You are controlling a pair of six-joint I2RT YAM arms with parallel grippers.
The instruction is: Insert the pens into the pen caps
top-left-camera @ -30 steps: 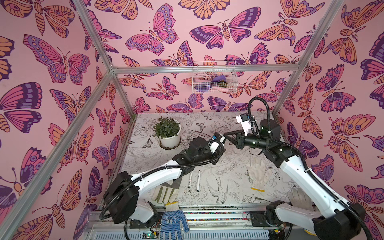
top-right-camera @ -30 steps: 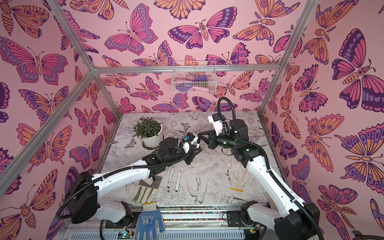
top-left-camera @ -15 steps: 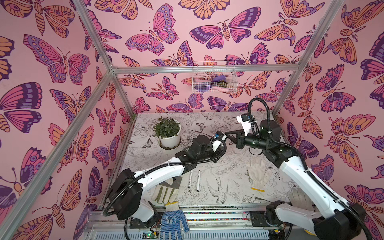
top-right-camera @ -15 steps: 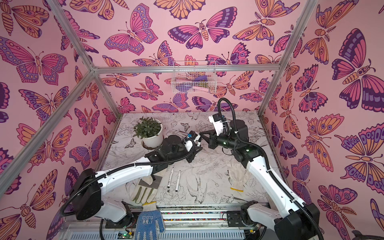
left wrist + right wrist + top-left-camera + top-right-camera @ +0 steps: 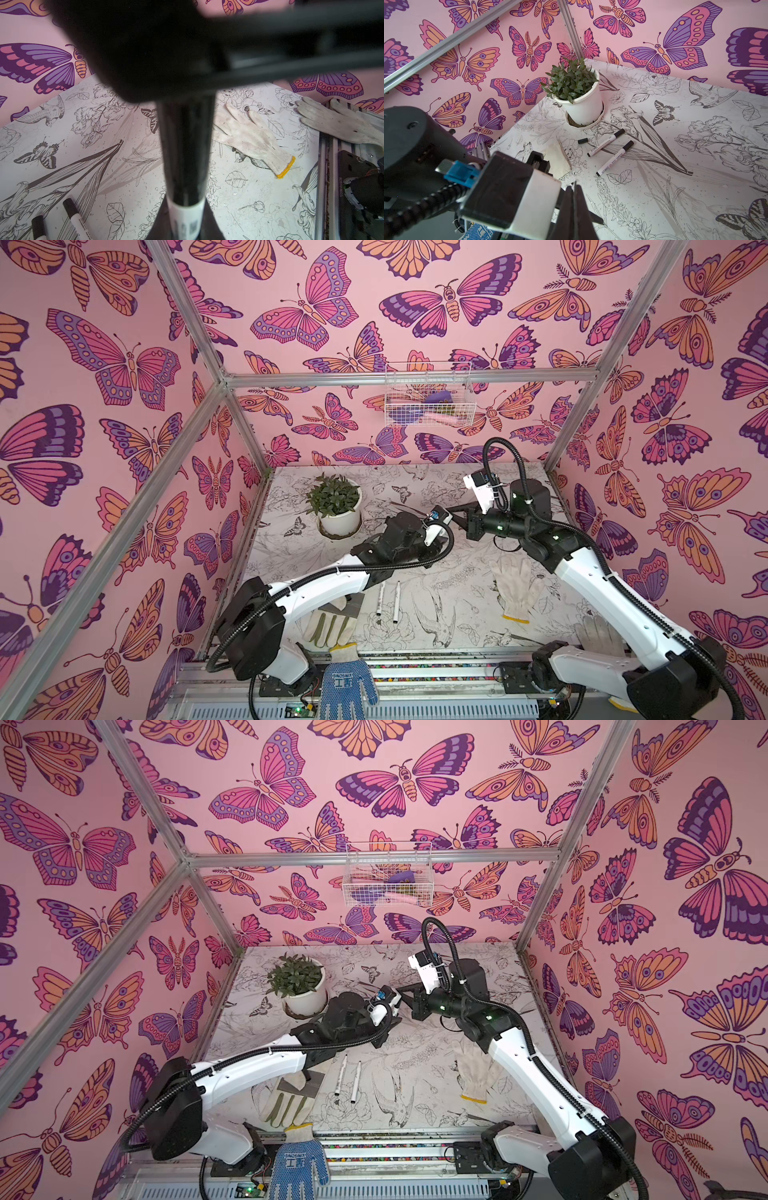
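Now, three slim white marker pens [image 5: 605, 144], all black-capped.
My left tool [image 5: 185, 228] clamps one above the counter [image 5: 675, 197]; two lie there beside one loose black plastic cap [image 5: 583, 140]; right tool [image 5: 573, 193] fully closed.

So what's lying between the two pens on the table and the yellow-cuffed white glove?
Nothing; in both top views only bare printed table separates the pens from the glove.

Lab-style robot test cell; aluminium frame [image 5: 311, 379], butterfly-print walls [image 5: 104, 364], printed tabletop [image 5: 465, 572]
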